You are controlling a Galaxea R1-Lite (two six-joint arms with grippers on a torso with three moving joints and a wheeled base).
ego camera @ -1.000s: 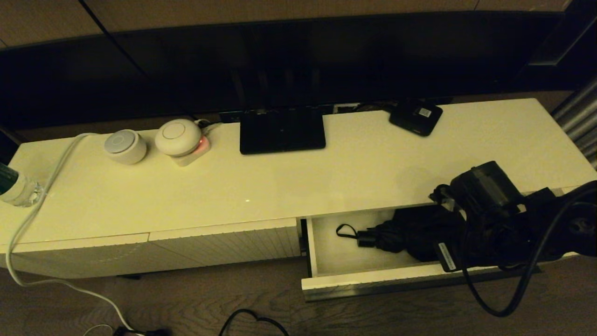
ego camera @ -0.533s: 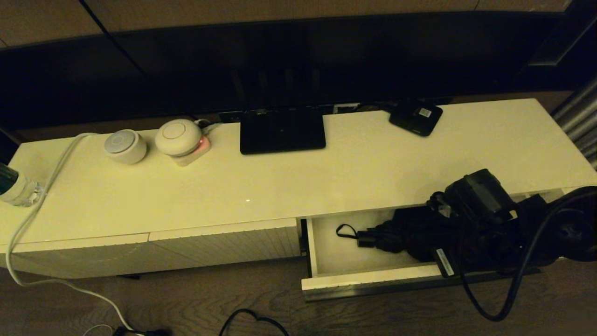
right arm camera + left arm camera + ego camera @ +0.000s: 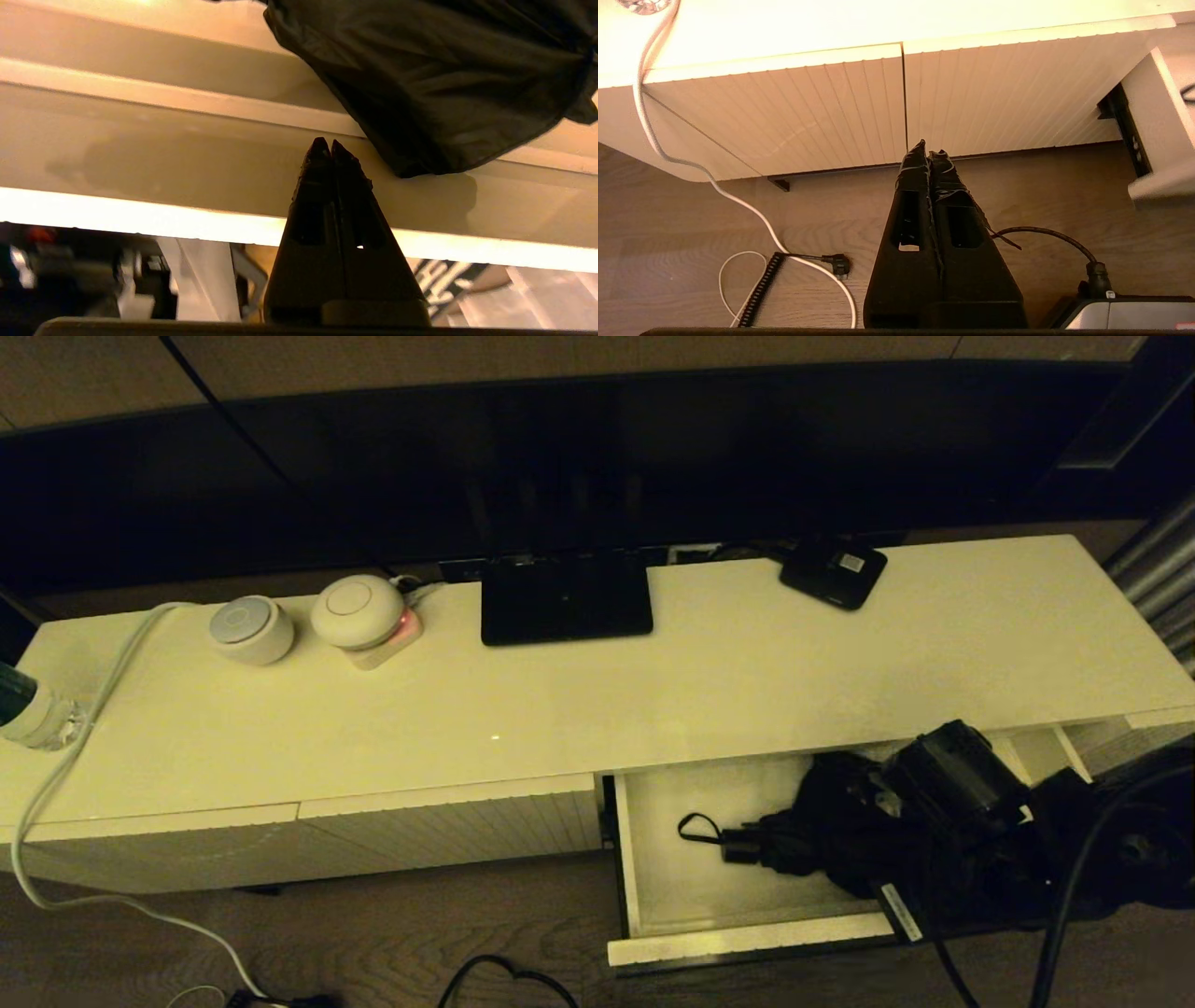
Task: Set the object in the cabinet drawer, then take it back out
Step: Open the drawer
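Observation:
The black folding umbrella (image 3: 822,831) lies in the pulled-out cabinet drawer (image 3: 738,947), with its short handle (image 3: 742,847) and strap loop (image 3: 695,828) pointing left. My right arm (image 3: 962,784) hangs over the drawer's right half and hides its fingers in the head view. In the right wrist view the right gripper (image 3: 331,144) is shut and empty. Its tips rest at a cream drawer wall (image 3: 187,163), just beside the umbrella's baggy fabric (image 3: 434,79). My left gripper (image 3: 928,148) is shut and parked low before the closed ribbed fronts (image 3: 808,107), out of the head view.
On the cabinet top stand a flat black stand base (image 3: 565,597), a small black box with a white label (image 3: 833,571), two round white devices (image 3: 250,628) and a bottle (image 3: 23,709) at the left end. A white cable (image 3: 56,784) drops to the floor, where more cables lie (image 3: 803,259).
The drawer has slid further out toward me, carrying the umbrella. My right arm has drawn back and lower along with it. The left arm has stayed still.

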